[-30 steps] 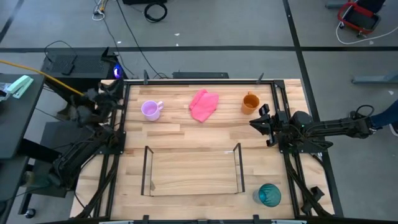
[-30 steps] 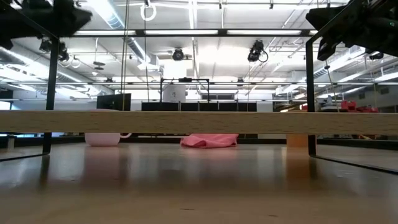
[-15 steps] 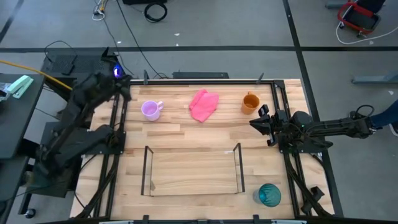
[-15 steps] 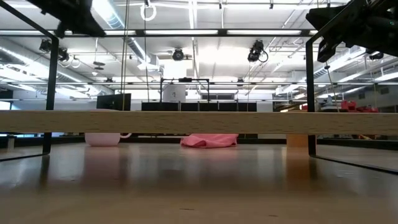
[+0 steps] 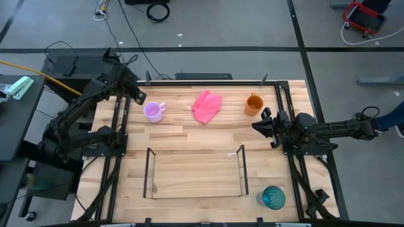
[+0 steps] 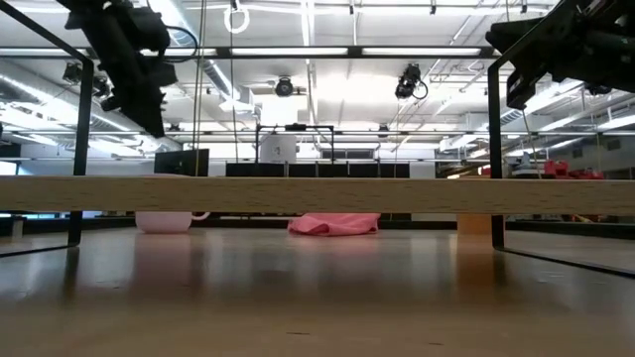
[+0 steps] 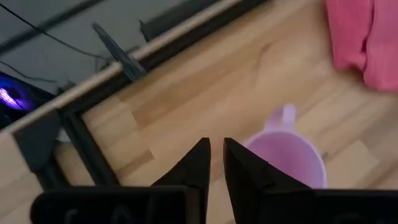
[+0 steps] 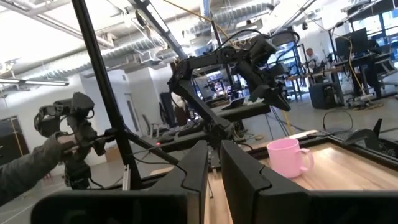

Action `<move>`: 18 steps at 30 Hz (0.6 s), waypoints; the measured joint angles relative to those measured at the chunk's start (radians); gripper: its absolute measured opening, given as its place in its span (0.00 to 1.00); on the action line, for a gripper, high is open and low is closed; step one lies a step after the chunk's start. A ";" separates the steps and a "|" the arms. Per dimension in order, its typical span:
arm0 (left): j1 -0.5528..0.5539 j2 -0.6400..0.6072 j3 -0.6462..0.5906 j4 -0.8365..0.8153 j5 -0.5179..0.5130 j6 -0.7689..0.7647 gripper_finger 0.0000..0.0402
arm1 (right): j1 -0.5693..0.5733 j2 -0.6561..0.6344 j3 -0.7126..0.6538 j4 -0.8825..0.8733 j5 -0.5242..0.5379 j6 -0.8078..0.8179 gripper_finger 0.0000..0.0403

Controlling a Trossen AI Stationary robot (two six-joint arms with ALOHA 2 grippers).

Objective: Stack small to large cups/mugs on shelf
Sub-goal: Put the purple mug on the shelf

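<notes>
The lilac mug [image 5: 153, 111] stands upright on its base at the table's far left, its handle toward the far right; the left wrist view shows it as the lilac mug [image 7: 289, 158]. My left gripper [image 5: 140, 97] hovers just left of it, above the table, fingers slightly open. The orange mug [image 5: 254, 104] stands far right. The teal cup [image 5: 273, 197] stands near right, beside the shelf [image 5: 196, 172]. My right gripper [image 5: 257, 124] hangs slightly open near the orange mug, pointing left.
A pink cloth [image 5: 206, 106] lies crumpled between the two mugs at the far edge. The shelf's clear walls and dark posts [image 5: 150, 171] stand mid-table toward the near edge. Bare wood lies between the shelf and the mugs. Black frame rails [image 5: 117, 126] run along both sides.
My left arm has unfolded from its rest beside the table's left edge, lowered its gripper, and moved slightly toward the near edge and right, bringing its gripper over the table next to the lilac mug. The right arm and all cups have stayed put.
</notes>
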 joint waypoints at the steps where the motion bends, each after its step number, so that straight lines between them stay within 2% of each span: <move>1: 0.000 0.009 0.000 -0.003 0.004 0.003 0.16 | 0.000 0.000 0.000 0.000 0.000 0.000 0.13; 7: -0.028 0.093 0.000 -0.037 0.095 0.004 0.24 | 0.000 0.000 0.000 -0.006 0.000 0.000 0.13; 18: -0.105 0.223 0.000 -0.065 0.077 0.003 0.37 | 0.000 0.002 0.000 -0.025 0.000 0.001 0.13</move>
